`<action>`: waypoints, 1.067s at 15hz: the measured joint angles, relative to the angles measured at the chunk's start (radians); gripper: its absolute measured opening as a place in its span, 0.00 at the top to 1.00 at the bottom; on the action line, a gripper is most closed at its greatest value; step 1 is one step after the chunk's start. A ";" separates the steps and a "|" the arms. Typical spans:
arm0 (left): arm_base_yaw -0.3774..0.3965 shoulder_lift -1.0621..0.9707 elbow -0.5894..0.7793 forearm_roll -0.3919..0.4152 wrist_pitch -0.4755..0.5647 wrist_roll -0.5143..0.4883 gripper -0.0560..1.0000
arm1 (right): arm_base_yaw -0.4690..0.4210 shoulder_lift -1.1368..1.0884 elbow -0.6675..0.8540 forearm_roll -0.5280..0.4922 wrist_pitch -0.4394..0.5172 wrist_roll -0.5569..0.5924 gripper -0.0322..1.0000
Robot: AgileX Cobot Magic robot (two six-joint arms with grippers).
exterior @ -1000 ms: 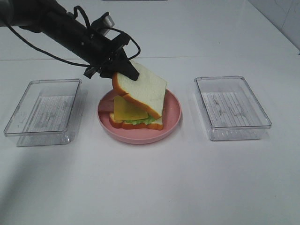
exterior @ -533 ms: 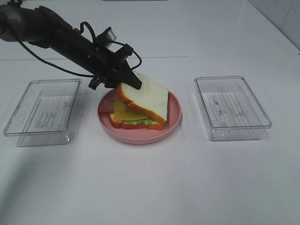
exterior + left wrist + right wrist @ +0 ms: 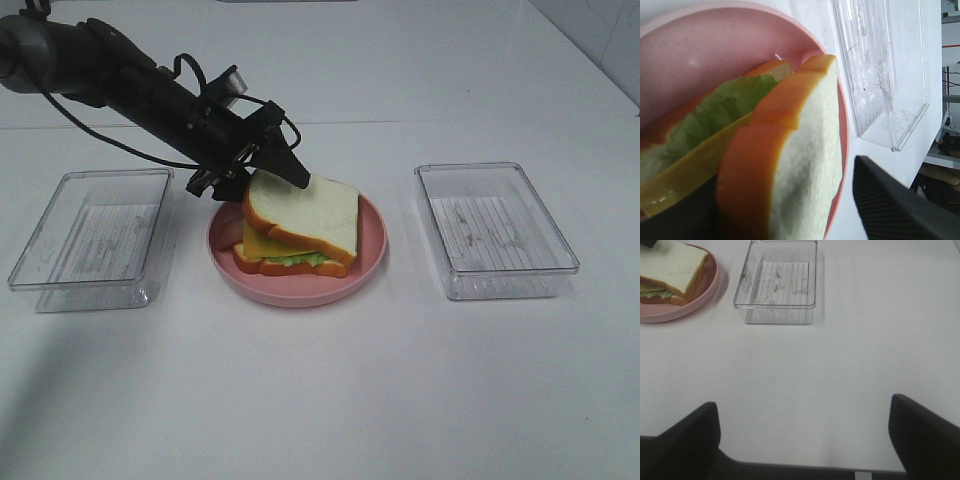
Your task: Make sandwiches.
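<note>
**White top slice landing on the stack, left jaws letting go**

White table point(image 3: 320, 400) is carrying two clear trays point(image 3: 92, 238), both sitting out to the sides, so the build is happening centrally on the pink plate point(image 3: 368, 262). The sandwich point(image 3: 298, 228) is resting there: bottom bread, lettuce point(image 3: 722, 110), cheese point(image 3: 262, 240), top slice point(image 3: 310, 208) lying slightly tilted.

Left gripper point(image 3: 268, 168) is hovering at the slice's back edge, jaws parted, straddling the crust rather than pinching it; looks like a release. Right gripper point(image 3: 805, 435) is idling wide, holding nothing, well apart from the plate.
</note>
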 joint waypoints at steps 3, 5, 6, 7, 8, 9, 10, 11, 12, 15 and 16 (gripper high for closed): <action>0.000 -0.025 0.000 0.077 -0.013 -0.024 0.30 | 0.000 0.000 0.000 0.000 0.000 0.000 0.12; 0.000 -0.060 0.000 0.156 -0.016 -0.061 0.30 | 0.000 0.000 0.000 0.000 0.000 0.000 0.12; 0.000 -0.099 -0.002 0.281 -0.016 -0.126 0.29 | 0.000 0.000 0.000 0.000 0.000 0.000 0.12; 0.000 -0.126 -0.002 0.354 -0.015 -0.163 0.27 | 0.000 0.000 0.000 0.000 0.000 0.000 0.12; 0.000 -0.155 -0.002 0.423 -0.007 -0.196 0.25 | 0.000 0.000 0.000 0.000 0.000 0.000 0.12; 0.000 -0.189 -0.002 0.504 0.013 -0.233 0.21 | 0.000 0.000 0.000 0.000 0.000 0.000 0.12; 0.000 -0.225 -0.003 0.579 0.047 -0.267 0.17 | 0.000 0.000 0.000 0.000 0.000 0.000 0.12; 0.000 -0.266 -0.005 0.660 0.090 -0.303 0.14 | 0.000 0.000 0.000 0.000 0.000 0.000 0.12; 0.000 -0.283 -0.005 0.707 0.116 -0.323 0.13 | 0.000 0.000 0.000 0.000 0.000 0.000 0.12; 0.016 -0.384 -0.005 0.921 0.154 -0.364 0.11 | 0.000 0.000 0.000 0.000 0.000 0.000 0.12; 0.047 -0.407 -0.005 0.938 0.155 -0.364 0.11 | 0.000 0.000 0.000 0.000 0.000 0.001 0.12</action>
